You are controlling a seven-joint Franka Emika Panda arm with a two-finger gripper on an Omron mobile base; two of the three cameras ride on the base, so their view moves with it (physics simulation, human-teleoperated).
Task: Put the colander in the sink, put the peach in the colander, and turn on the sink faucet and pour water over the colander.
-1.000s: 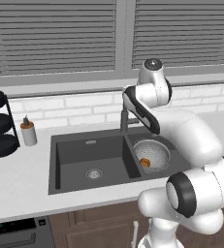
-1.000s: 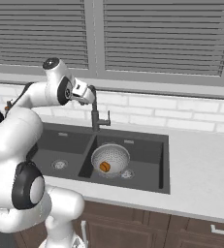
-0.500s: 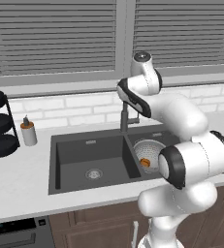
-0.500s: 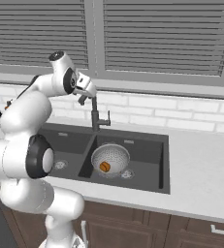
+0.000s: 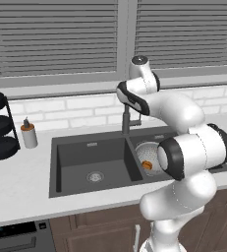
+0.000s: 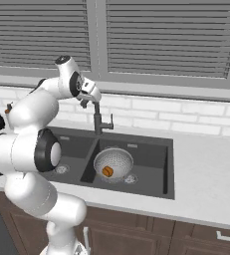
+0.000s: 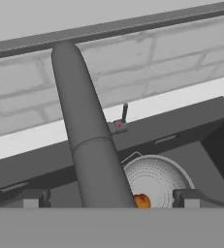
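Perforated silver metal colander (dull sheen) in a matt dark grey sink.

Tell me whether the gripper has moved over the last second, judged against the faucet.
Yes. The gripper has swung from beside the sink faucet up over its spout, jaws open.

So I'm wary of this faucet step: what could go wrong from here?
The open gripper straddles the faucet spout, not the side lever, so closing may swing the spout without starting water. If the spout turns toward the other basin, the stream could miss the colander. A hard stream might also jostle the peach lying near the colander's wall.
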